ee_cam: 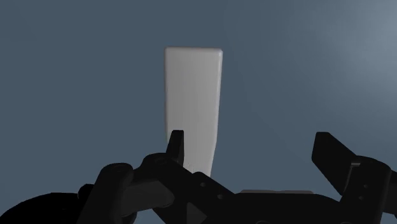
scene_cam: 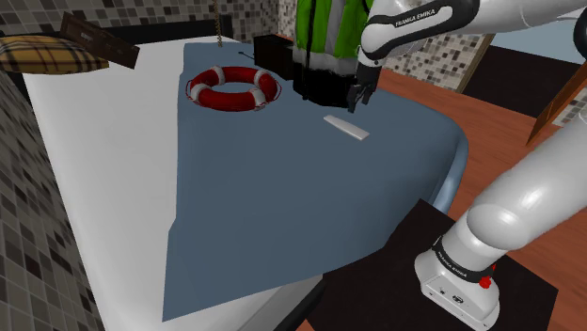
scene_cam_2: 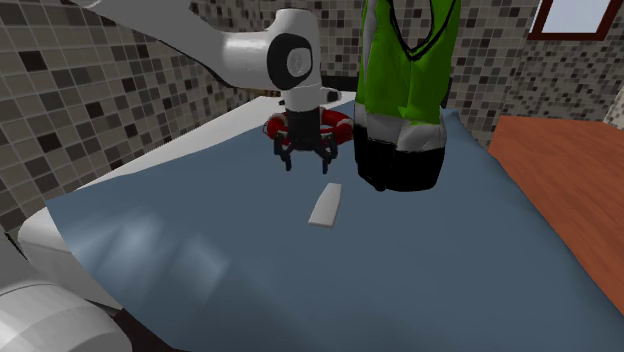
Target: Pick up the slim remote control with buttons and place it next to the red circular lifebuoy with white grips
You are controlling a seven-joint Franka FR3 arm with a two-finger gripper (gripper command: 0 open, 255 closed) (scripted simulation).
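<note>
Across the shoulder view's middle spreads the bed's blue cover (scene_cam: 263, 216), which carries everything the task needs. Over its far right part the white arm (scene_cam: 423, 23) reaches in beside a green-and-black vest (scene_cam: 329, 38). The red lifebuoy (scene_cam: 233, 87) lies left of both. The tool (scene_cam: 360, 102) hangs just above the cover, its fingers (ee_cam: 331, 153) spread wide with nothing between them. Just near of it lies the remote (scene_cam: 346, 127) — a plain pale slab, flat on the cover and well apart from the lifebuoy. Its long axis runs from far left to near right in the shoulder view. In the wrist view it runs straight away from the tool, so the fingers would close across its narrow width. It sits under one finger rather than midway, though — a sideways shift to centre it before descending would probably serve best.
</note>
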